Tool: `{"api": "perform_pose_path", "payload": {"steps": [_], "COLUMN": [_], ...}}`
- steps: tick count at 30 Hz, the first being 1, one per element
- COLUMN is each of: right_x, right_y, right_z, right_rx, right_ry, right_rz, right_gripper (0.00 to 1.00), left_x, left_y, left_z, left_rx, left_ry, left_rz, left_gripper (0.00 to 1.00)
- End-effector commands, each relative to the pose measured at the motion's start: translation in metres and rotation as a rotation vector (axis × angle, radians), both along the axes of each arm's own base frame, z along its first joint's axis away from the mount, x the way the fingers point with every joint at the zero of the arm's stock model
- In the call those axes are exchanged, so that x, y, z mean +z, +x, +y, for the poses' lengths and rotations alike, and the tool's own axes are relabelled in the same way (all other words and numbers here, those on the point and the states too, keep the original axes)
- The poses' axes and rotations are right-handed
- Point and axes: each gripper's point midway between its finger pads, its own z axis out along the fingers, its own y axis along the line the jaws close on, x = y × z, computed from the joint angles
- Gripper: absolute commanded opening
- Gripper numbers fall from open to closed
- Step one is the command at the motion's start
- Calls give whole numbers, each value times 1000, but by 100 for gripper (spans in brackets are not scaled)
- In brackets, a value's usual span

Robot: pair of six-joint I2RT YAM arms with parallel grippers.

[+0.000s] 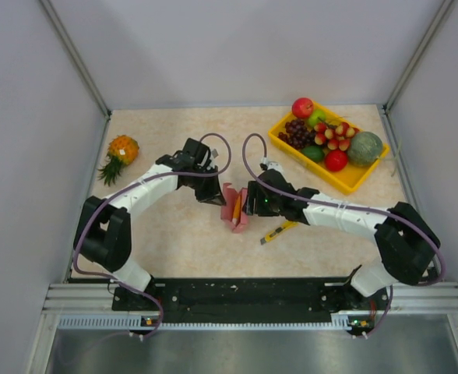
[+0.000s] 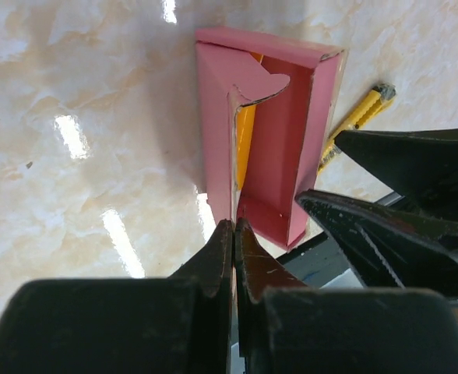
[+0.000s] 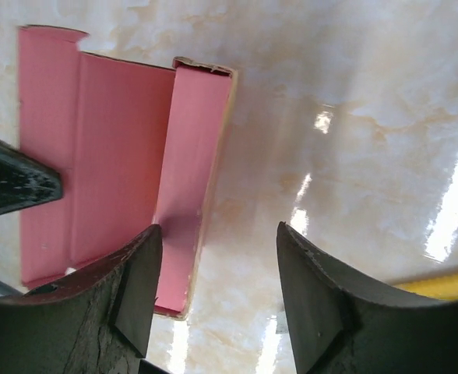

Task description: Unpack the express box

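The left gripper (image 2: 233, 234) is clamped tight on a flap edge of the express box (image 2: 287, 148). The box is stood open mid table (image 1: 174, 140), long axis running away from the near edge. Something yellow (image 2: 246, 144) can be seen tucked inside. The right gripper (image 3: 216, 245) is roughly half parted with nothing gripped. The box wall is sat between its fingers, just beside one of them.
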Motion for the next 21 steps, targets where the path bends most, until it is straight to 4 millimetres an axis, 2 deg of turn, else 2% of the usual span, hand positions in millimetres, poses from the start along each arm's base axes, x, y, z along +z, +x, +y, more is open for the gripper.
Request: {"api": "perform_pose_path", "payload": {"steps": [1, 8, 12, 17, 21], "right_x": [-5, 7, 22, 46, 57], "right_y": [-4, 2, 8, 17, 16], "right_z": [-27, -36, -34, -17, 8], "right_rx": [-72, -116, -107, -34, 62], "right_ry": [-81, -101, -89, -50, 32], "right_rz": [-21, -63, -106, -169, -189], "right_gripper": [58, 57, 57, 57, 50], "left_x": [45, 51, 53, 55, 57], "left_y": [13, 10, 8, 7, 5], "left_z": [-1, 2, 3, 5, 5], "left_rx": [-6, -6, -5, -3, 6], "left_ry": [-72, -91, -96, -97, -113], "left_rz": [-114, -110, -101, -103, -107], "left_gripper": [0, 0, 0, 0, 0]}}
